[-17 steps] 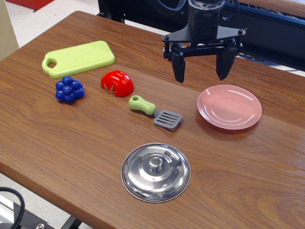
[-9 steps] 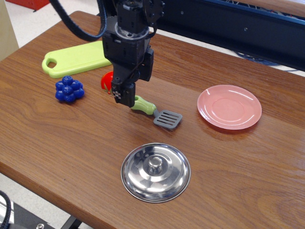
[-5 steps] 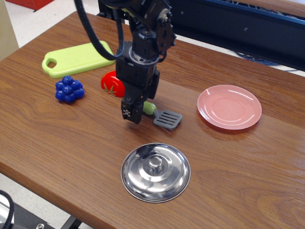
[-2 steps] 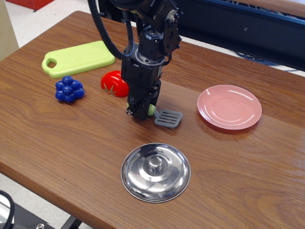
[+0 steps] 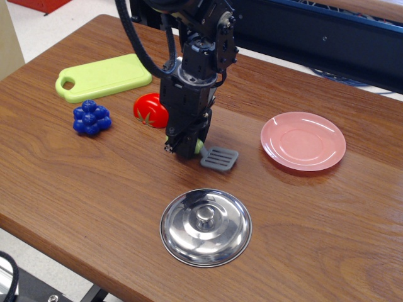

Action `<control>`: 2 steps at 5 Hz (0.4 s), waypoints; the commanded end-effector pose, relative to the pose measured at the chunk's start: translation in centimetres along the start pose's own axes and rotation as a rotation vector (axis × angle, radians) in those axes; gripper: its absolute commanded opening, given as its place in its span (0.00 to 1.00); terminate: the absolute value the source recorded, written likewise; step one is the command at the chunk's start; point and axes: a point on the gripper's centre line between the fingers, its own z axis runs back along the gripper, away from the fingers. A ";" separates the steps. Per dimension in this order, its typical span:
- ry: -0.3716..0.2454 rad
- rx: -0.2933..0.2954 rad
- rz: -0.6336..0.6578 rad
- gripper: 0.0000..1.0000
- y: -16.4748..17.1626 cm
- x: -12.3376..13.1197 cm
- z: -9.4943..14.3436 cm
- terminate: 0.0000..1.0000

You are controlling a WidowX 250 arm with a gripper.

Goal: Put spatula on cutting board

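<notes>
The spatula lies at the table's middle. Its grey slotted blade [image 5: 220,158] shows, and the lime-green handle [image 5: 199,147] is mostly hidden by my gripper [image 5: 184,146]. The gripper is down at table height with its fingers closed around the handle. The lime-green cutting board [image 5: 104,76] lies flat at the back left, well apart from the gripper, with its handle hole at the left end.
A red tomato [image 5: 150,111] sits just left of the gripper. A blue grape cluster [image 5: 91,117] lies in front of the board. A pink plate [image 5: 303,140] is at the right. A steel lid [image 5: 205,227] lies near the front edge.
The gripper swung from above the plate to the spatula handle and dropped onto it. In the last moment the blade shifted slightly left and toward the front.
</notes>
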 end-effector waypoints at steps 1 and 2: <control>0.088 -0.093 -0.055 0.00 -0.7 1.4 5.8 0.00; 0.084 -0.142 -0.076 0.00 -0.9 3.4 6.1 0.00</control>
